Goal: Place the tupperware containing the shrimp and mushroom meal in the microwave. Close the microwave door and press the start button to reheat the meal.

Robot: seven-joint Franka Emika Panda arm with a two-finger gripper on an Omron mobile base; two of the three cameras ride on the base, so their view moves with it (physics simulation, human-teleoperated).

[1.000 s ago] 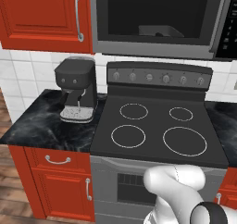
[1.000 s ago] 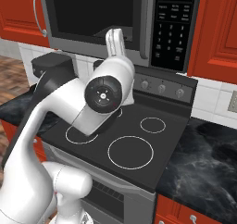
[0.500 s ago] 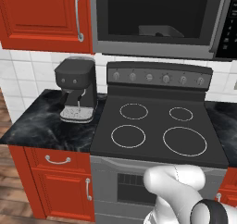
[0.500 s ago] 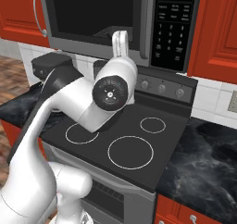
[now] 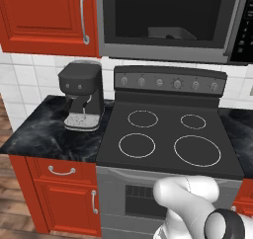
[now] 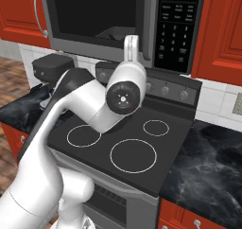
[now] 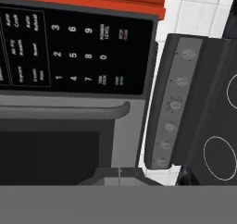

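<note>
The microwave door (image 6: pixel 101 20) is closed, with the tupperware (image 5: pixel 170 33) visible behind its glass. The gripper (image 6: pixel 132 42), fingers clenched and empty, is raised beside the door handle (image 6: pixel 150 27), near the keypad (image 6: pixel 177 27).

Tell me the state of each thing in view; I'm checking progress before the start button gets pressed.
microwave door: closed, its handle running beside the keypad.
tupperware: inside the microwave, dimly seen through the window.
keypad: unlit, nothing touching it.
gripper: shut, empty, raised in front of the door near the handle.
stove: burners bare, not glowing.
coffee machine: idle on the counter.
</note>
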